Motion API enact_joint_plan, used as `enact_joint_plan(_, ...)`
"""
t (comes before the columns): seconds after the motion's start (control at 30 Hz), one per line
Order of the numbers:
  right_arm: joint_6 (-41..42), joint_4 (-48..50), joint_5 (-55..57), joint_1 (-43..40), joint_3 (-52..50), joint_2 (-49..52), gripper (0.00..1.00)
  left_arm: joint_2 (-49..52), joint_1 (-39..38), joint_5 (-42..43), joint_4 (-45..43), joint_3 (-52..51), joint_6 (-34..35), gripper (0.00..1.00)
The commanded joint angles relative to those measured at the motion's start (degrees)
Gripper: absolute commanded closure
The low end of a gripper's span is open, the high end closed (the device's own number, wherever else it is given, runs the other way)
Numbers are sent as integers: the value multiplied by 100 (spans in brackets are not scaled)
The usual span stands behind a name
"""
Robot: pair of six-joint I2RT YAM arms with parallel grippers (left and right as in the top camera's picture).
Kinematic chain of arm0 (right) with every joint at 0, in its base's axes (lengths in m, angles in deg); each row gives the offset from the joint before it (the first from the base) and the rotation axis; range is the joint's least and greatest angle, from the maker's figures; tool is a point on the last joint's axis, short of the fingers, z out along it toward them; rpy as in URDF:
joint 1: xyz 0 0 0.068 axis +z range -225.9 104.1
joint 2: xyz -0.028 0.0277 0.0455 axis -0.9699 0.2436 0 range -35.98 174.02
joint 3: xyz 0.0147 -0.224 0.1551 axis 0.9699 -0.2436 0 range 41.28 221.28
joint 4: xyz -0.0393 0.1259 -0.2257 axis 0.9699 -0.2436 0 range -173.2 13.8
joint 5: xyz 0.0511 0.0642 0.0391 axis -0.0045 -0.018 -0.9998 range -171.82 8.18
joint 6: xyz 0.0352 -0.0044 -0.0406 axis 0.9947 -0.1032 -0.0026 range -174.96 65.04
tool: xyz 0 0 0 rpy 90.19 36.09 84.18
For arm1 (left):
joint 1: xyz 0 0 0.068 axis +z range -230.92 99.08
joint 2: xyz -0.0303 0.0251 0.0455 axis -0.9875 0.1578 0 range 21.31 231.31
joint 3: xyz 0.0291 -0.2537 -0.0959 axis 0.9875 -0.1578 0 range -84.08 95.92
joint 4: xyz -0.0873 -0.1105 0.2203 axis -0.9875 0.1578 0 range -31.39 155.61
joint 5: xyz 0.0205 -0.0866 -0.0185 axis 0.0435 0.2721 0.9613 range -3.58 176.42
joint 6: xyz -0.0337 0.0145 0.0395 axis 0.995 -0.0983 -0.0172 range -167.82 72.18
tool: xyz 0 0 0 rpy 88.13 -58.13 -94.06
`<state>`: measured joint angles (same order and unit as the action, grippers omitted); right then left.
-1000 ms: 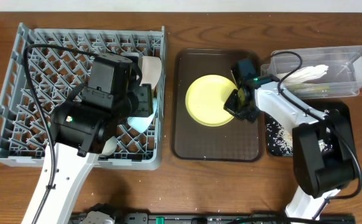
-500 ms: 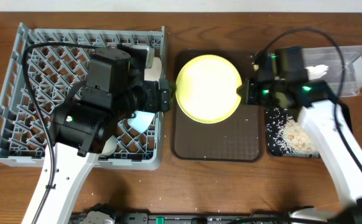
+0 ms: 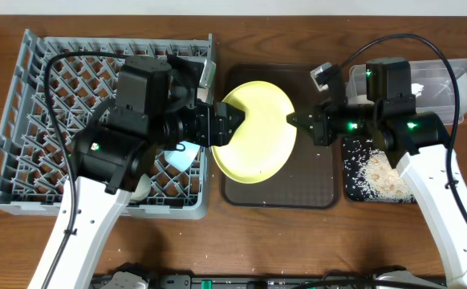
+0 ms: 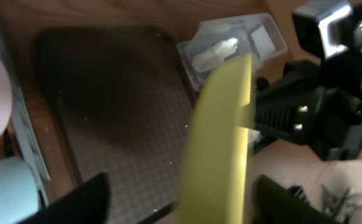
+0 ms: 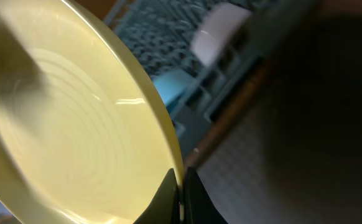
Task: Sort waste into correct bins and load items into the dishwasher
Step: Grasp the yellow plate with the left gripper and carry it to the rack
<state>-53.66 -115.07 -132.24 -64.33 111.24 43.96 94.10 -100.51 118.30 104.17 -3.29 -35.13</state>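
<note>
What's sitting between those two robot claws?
A yellow plate, tilted above the brown tray, in the overhead view. The right gripper pinches its rim; the left gripper is open.

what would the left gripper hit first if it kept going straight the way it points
The yellow plate, held tilted by the right gripper; its rim lies ahead of the left gripper's open jaws, though depth is unclear.

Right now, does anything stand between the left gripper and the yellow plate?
Nothing visible does. The left gripper is open, with the left rim of the yellow plate between its fingers; the left wrist view shows the plate edge-on there. The right gripper is shut on the opposite rim, above the brown tray.
</note>
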Motion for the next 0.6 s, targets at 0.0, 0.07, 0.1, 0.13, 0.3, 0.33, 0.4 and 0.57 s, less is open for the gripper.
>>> enact_joint_plan(0.0,-264,83,-656,-44,7,-98,93,50,13,247,-31,0,-44,66)
enact_joint_plan(0.07,-245,94,-568,-81,7,-98,57,50,13,238,-52,0,-50,91)
enact_joint_plan(0.1,-155,83,-442,-125,7,-98,42,50,13,229,-72,0,-72,92)
enact_joint_plan(0.13,-24,70,-273,-186,7,-98,37,50,15,195,-76,0,-125,92)
enact_joint_plan(0.3,625,26,26,-793,7,-181,18,-15,31,-4,-68,13,-494,93)
enact_joint_plan(0.33,730,11,26,-984,7,-247,18,-55,31,-254,-48,15,-525,92)
enact_joint_plan(0.4,820,-48,26,-1333,7,-402,17,-153,31,-1139,68,66,-584,93)
enact_joint_plan(0.57,1005,-483,302,-2358,7,-984,12,-407,28,-3687,205,210,-1121,93)
